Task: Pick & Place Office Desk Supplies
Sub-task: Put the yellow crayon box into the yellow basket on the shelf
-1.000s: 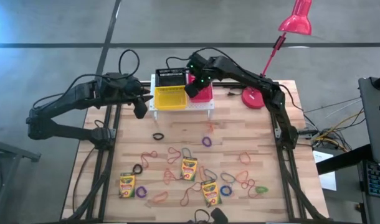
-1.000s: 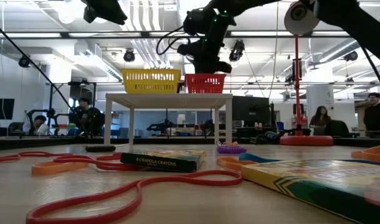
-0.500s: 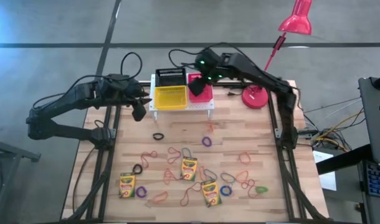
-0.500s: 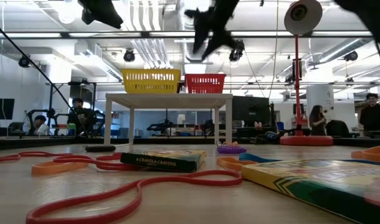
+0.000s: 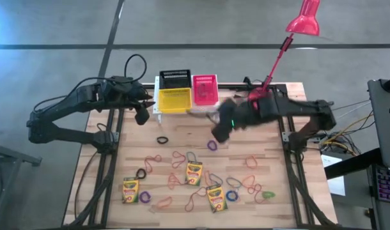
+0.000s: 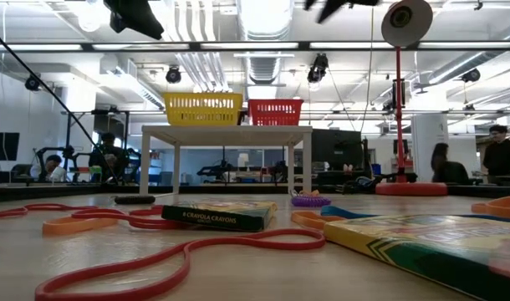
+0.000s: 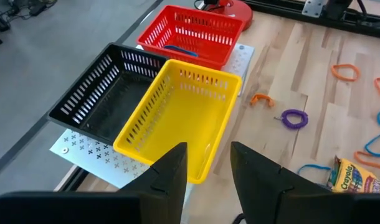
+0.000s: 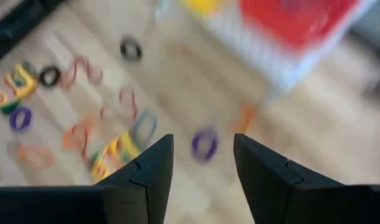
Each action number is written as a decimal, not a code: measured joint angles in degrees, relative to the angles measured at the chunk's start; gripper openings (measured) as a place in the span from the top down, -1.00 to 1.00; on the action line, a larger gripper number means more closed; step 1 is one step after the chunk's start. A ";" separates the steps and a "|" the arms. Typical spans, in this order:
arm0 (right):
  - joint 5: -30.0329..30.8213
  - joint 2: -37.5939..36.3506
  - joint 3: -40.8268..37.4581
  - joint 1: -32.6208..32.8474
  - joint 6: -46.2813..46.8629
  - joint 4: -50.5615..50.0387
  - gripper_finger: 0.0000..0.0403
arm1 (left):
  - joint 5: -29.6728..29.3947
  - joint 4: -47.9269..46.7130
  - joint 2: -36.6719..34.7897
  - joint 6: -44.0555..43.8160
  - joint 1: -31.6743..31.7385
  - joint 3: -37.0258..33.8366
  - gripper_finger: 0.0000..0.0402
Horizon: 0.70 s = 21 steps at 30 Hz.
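A: Why is our right gripper [image 5: 218,134] high over the table, fingers spread and empty?

B: We judge it's lining up on the purple rubber band [image 8: 204,144], lying just ahead between its fingertips; the red basket [image 5: 204,89] waits beyond.

A: And our left gripper [image 7: 205,171]?

B: Parked, parted, empty; the yellow basket [image 7: 177,121] sits just past its fingertips.

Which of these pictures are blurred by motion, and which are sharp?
High view: the right gripper is smeared above the table; the rest is sharp. Right wrist view: the whole scene is blurred. Left wrist view: the yellow basket is crisp.
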 joint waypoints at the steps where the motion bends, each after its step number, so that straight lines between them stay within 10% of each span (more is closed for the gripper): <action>1: -0.75 -1.04 -3.12 1.79 4.25 0.10 0.20 | 0.01 -0.01 0.00 0.17 0.00 0.00 0.38; 9: -13.42 -3.87 -25.11 10.65 19.41 12.56 0.19 | 4.72 -0.04 0.00 0.99 0.00 0.00 0.38; 21: -16.29 6.03 -47.94 3.81 10.15 73.46 0.21 | 14.38 -7.14 -0.04 -1.40 -0.17 0.00 0.38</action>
